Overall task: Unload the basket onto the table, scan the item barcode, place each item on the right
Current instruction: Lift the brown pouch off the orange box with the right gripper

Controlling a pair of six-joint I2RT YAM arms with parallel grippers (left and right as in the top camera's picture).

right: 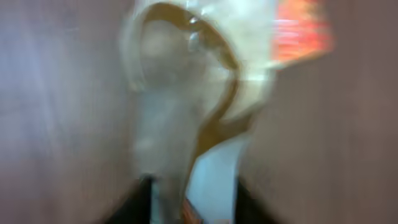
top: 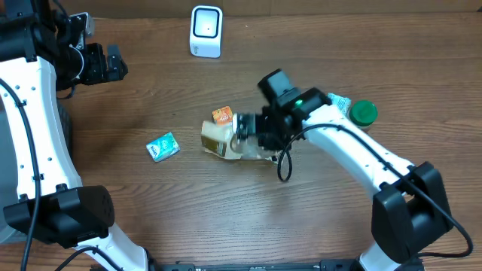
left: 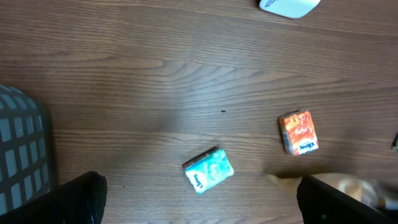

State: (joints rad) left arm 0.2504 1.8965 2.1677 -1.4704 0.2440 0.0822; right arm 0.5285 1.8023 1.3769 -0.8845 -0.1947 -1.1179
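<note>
The item is 1 soft pouch (top: pixel 220 141), cream-white and partly see-through with a tan-brown band curving across it. It is held in my right gripper just over the middle of the wooden table (top: pixel 226 218), long side running left to right, and its right end is hidden from above; in the right wrist view it fills the middle of the frame as a pale blur. The scanner (top: pixel 205 31) is 1 white, round-cornered unit with a pale, dark-outlined window on its face, standing near the far edge of the table, well apart from the pouch.
</note>
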